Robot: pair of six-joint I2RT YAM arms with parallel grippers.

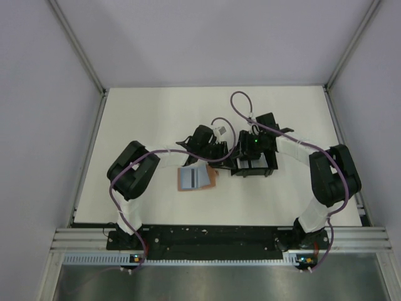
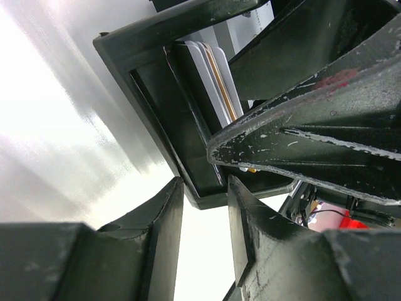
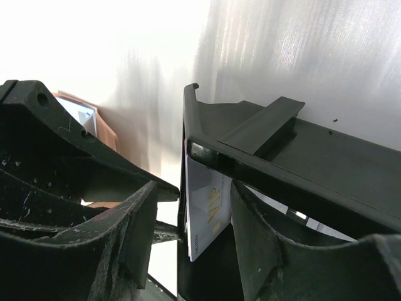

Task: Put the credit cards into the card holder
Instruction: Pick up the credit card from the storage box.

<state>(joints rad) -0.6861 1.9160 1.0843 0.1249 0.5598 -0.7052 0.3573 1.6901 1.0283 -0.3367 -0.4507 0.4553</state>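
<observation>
The credit cards (image 2: pixel 216 78) stand on edge inside a black tray (image 2: pixel 156 94), pale faces with one orange edge among them. My left gripper (image 2: pixel 203 188) is open just short of the tray's corner, with nothing between its fingers. My right gripper (image 3: pixel 193 194) is open astride the tray's wall (image 3: pixel 250 141): one finger (image 3: pixel 125 238) stays outside with a gap, the other (image 3: pixel 263 251) sits inside beside a pale card (image 3: pixel 210 207) with gold letters. The tan card holder (image 1: pixel 195 178) lies flat, pale blue-grey face up, left of the tray (image 1: pixel 254 166). Its corner (image 3: pixel 94 122) shows behind the left arm's finger.
Both grippers (image 1: pixel 218 152) (image 1: pixel 254 153) crowd together over the tray at the table's middle, and the right gripper's finger (image 2: pixel 313 144) crosses the left wrist view. Purple cables loop above the arms. Metal frame rails border the white table (image 1: pixel 156 113) at its sides.
</observation>
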